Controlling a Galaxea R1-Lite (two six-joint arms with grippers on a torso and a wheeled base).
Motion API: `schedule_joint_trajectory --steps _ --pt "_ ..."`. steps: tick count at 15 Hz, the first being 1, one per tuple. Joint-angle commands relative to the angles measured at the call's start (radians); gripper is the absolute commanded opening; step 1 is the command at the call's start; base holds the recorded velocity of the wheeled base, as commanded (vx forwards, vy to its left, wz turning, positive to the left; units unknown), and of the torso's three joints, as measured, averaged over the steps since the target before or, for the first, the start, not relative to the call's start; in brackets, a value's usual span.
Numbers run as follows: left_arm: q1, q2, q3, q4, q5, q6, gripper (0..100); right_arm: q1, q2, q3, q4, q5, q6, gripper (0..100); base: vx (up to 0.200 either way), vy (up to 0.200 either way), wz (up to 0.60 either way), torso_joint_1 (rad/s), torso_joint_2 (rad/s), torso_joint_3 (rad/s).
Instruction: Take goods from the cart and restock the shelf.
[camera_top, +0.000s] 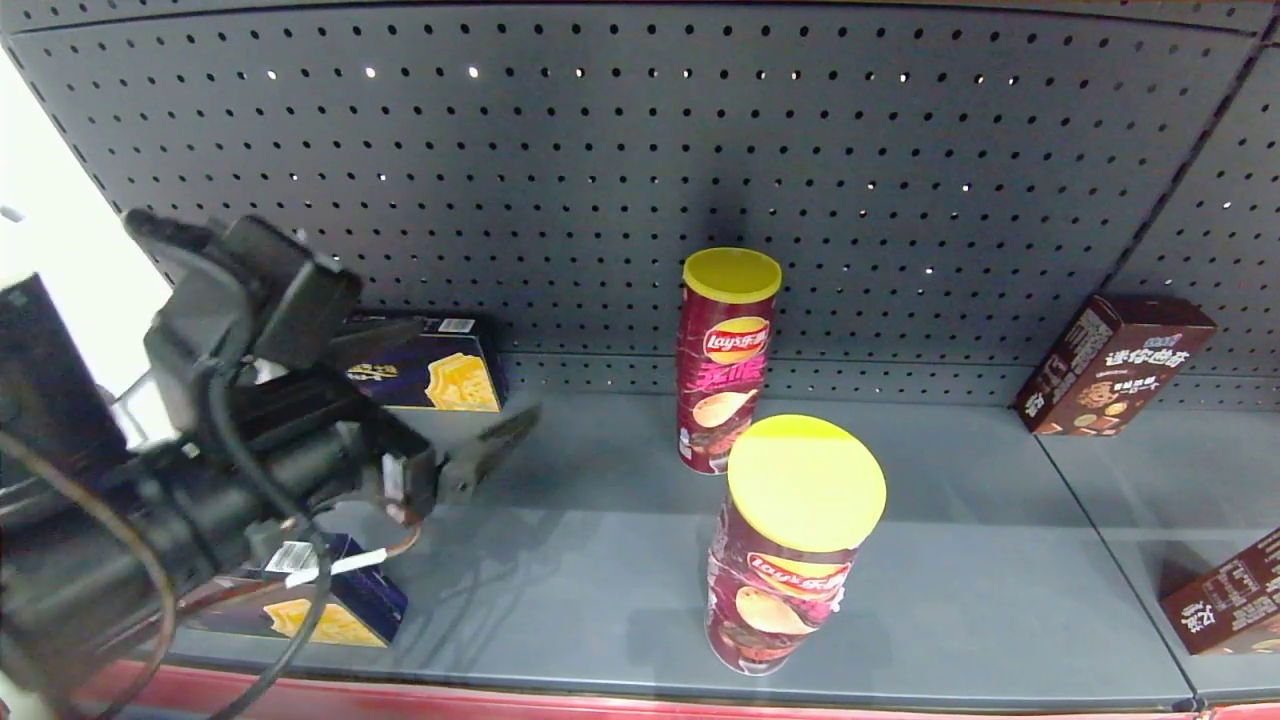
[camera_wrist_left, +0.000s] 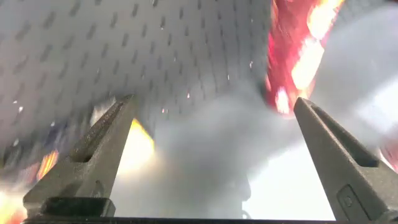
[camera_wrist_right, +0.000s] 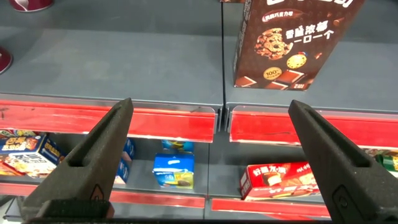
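Chip cans (camera_top: 728, 360) with yellow lids stand upright mid-shelf, one back by the pegboard (camera_top: 600, 180) and the front can (camera_top: 790, 545) just ahead of it, near the shelf (camera_top: 560, 570) edge. The left claw (camera_top: 450, 400) hangs over the shelf's left part, jaws spread and holding nothing, between a blue biscuit box (camera_top: 440, 370) at the back and a second blue box (camera_top: 330, 610) at the front lip. The right claw (camera_wrist_right: 210, 107) is likewise spread and empty, facing the shelf front, with a brown cookie box (camera_wrist_right: 289, 43) standing beyond it. I'd say the job now is fetching more stock from the cart. The left arm should draw straight back and a little high, so wrist and cable miss the second blue box.
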Motion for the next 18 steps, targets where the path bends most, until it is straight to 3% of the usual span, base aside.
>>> schedule_joint_trajectory --steps 1,5,6,8,9,10,12,18 --pt "-0.002 -0.249 0.221 0.002 0.006 -0.011 100 0.0 0.001 0.0 -0.001 0.0 0.001 100 0.0 0.0 0.0 0.0 0.0 0.0" --pt "0.006 -0.289 0.333 -0.014 0.001 -0.006 100 0.006 0.003 -0.017 -0.003 0.005 -0.006 100 0.0 0.0 0.0 0.0 0.0 0.0" --pt "0.007 -0.289 0.329 -0.016 0.003 -0.007 100 0.009 0.162 -0.222 0.011 0.007 0.012 100 0.0 0.0 0.0 0.0 0.0 0.0" --pt "0.01 -0.278 0.304 -0.016 0.006 -0.007 100 0.026 0.465 -0.454 0.037 0.042 0.05 100 0.0 0.0 0.0 0.0 0.0 0.0" --pt "0.053 -0.24 0.289 -0.017 0.012 -0.001 100 0.073 0.555 -0.523 0.04 0.123 0.014 100 0.0 0.0 0.0 0.0 0.0 0.0" --pt "0.073 -0.236 0.273 -0.016 0.012 0.011 100 0.095 0.615 -0.56 0.036 0.132 -0.02 100 0.0 0.0 0.0 0.0 0.0 0.0" --pt "0.078 -0.233 0.269 -0.017 0.012 0.012 100 0.201 0.738 -0.624 0.039 0.171 -0.043 100 0.0 0.0 0.0 0.0 0.0 0.0" --pt "0.079 -0.235 0.313 -0.017 0.01 0.012 100 0.51 1.037 -0.634 -0.03 0.163 -0.117 100 0.0 0.0 0.0 0.0 0.0 0.0"
